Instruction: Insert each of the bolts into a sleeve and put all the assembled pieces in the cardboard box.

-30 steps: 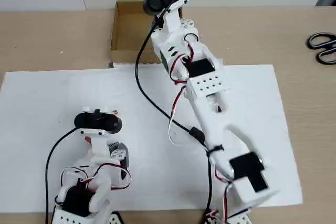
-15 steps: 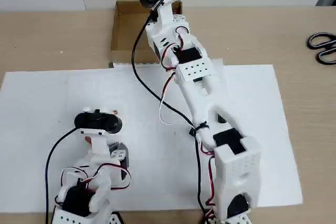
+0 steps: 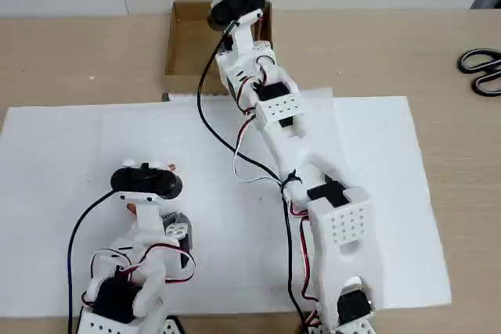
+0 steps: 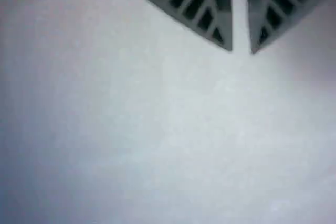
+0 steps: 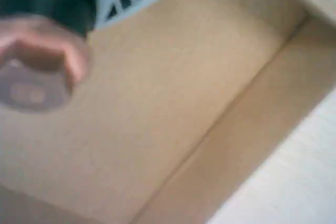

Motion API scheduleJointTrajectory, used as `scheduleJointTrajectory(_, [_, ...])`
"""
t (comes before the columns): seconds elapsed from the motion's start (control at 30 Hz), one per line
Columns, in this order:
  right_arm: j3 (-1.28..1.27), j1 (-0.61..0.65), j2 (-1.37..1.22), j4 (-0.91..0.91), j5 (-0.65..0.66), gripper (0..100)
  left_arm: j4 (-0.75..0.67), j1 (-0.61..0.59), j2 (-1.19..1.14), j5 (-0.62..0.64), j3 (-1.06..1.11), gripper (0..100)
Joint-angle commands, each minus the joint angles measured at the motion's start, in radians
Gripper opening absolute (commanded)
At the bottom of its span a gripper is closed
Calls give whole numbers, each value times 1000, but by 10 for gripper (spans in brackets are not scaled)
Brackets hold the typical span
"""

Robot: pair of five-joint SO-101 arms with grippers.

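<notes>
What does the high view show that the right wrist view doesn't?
The high view adds the left arm, the right arm, the white paper, the table and scissors. The right wrist view adds a blurry pinkish piece, close up. Both share the cardboard box: from above in one, its inside floor and wall in the other.

The open brown cardboard box (image 3: 182, 48) is matt, fibrous board. The large white paper sheet (image 3: 70, 170) is smooth and matt, on a pale wood-look tabletop (image 3: 391, 52) of low sheen. The white arm shells (image 3: 344, 228) are matt moulded plastic; the black housings (image 3: 147, 182) are slightly glossy. The left gripper (image 4: 240, 50) has grey ribbed fingers (image 4: 207, 3) of matt plastic. The pink-orange ring-shaped piece (image 5: 39, 61) looks smooth, its material blurred. The black-handled scissors (image 3: 479, 68) have glossy handles.
</notes>
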State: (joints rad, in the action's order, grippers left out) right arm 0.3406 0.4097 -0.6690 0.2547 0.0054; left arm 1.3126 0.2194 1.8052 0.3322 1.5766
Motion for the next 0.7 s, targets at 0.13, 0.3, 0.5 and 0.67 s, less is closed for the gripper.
scheduleJointTrajectory(0.13, [124,-18,-51,-48,-6,2,-29,-5,11,5,-5,7])
scheduleJointTrajectory(0.3, [178,-22,-113,-48,-6,3,-29,-5,11,5,-5,7])
scheduleJointTrajectory(0.5, [262,-25,-171,-39,-6,4,-29,-5,11,5,-5,7])
scheduleJointTrajectory(0.67, [265,-22,-183,-39,-6,4,-29,-5,11,5,-5,7])
